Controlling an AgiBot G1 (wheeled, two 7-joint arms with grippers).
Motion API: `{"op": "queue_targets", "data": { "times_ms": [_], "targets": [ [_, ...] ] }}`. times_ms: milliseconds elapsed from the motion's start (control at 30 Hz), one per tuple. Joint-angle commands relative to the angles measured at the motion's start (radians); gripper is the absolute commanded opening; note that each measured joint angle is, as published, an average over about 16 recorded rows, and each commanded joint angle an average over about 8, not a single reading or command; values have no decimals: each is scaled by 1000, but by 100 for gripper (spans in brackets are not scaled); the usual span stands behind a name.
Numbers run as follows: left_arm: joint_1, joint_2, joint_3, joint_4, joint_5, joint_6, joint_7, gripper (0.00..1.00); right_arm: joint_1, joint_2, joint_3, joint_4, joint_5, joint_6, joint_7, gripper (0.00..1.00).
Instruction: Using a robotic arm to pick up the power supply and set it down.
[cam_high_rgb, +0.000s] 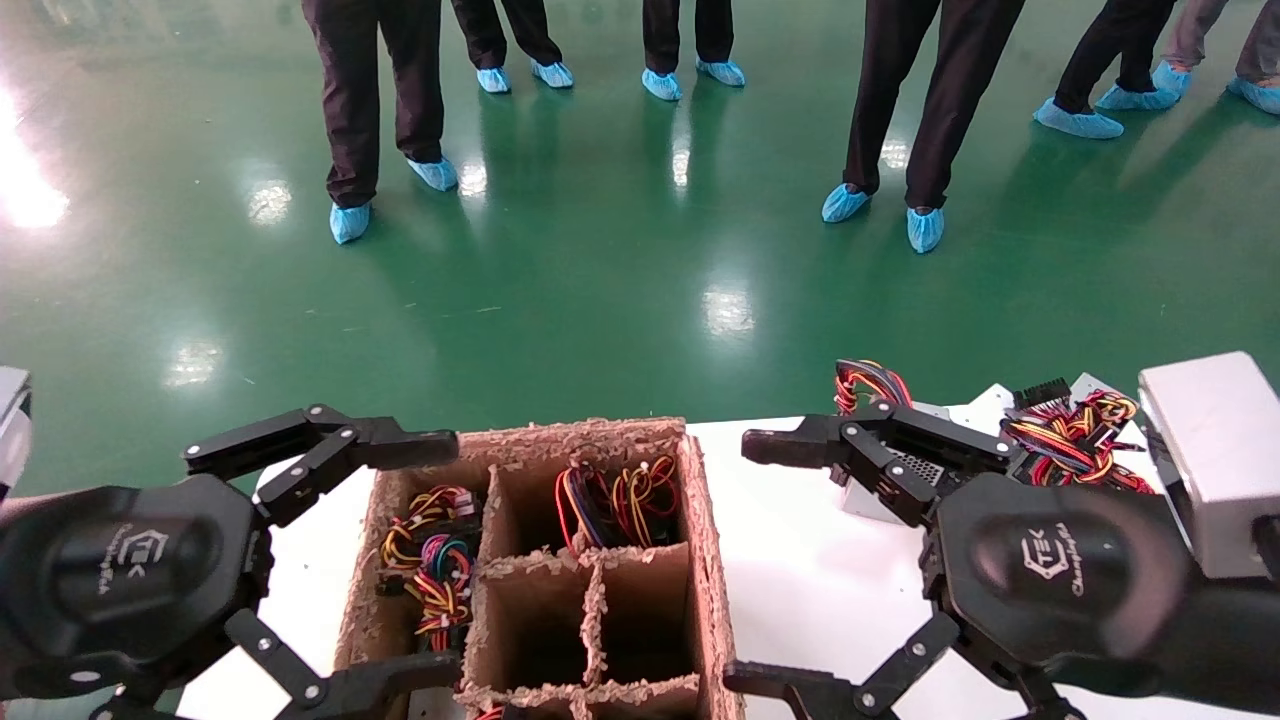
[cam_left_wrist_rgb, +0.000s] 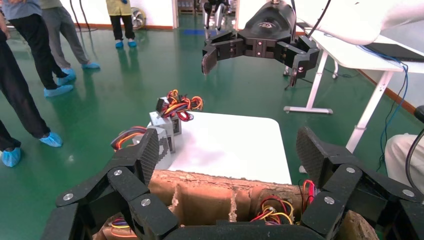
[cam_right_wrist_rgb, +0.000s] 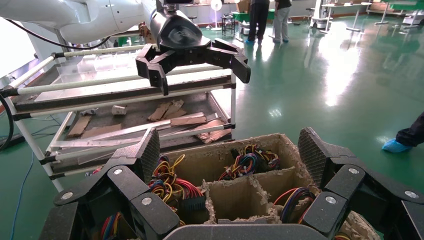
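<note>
Three silver power supplies stand on the white table (cam_high_rgb: 800, 590) to the right of a divided cardboard box (cam_high_rgb: 703, 530). The nearest power supply (cam_high_rgb: 868, 497) shows a honeycomb vent and is partly hidden behind my right gripper's upper finger. The farthest one (cam_high_rgb: 1085, 388) carries a bundle of coloured wires (cam_high_rgb: 1070, 435). They show in the left wrist view, nearer (cam_left_wrist_rgb: 162, 142) and farther (cam_left_wrist_rgb: 167, 122). My right gripper (cam_high_rgb: 737, 560) hangs open above the table beside the box, holding nothing. My left gripper (cam_high_rgb: 455, 555) is open over the box's left side.
Several box compartments hold wire bundles (cam_right_wrist_rgb: 247, 162); two near ones look empty (cam_high_rgb: 535, 620). People in blue shoe covers (cam_high_rgb: 925, 228) stand on the green floor beyond the table. A metal rack (cam_right_wrist_rgb: 125, 100) with cardboard scraps stands past the box on the left.
</note>
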Motion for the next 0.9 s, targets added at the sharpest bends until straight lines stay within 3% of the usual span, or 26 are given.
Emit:
{"op": "queue_targets", "data": {
  "times_ms": [33,400,900],
  "targets": [
    [0,0,0,0,0,0,0,0,0,0,0,0,0,0,0,100],
    [0,0,0,0,0,0,0,0,-12,26,-29,21,-51,-21,13,100],
    [0,0,0,0,0,0,0,0,-99,70,-125,65,-90,-52,46,100]
  ]
}}
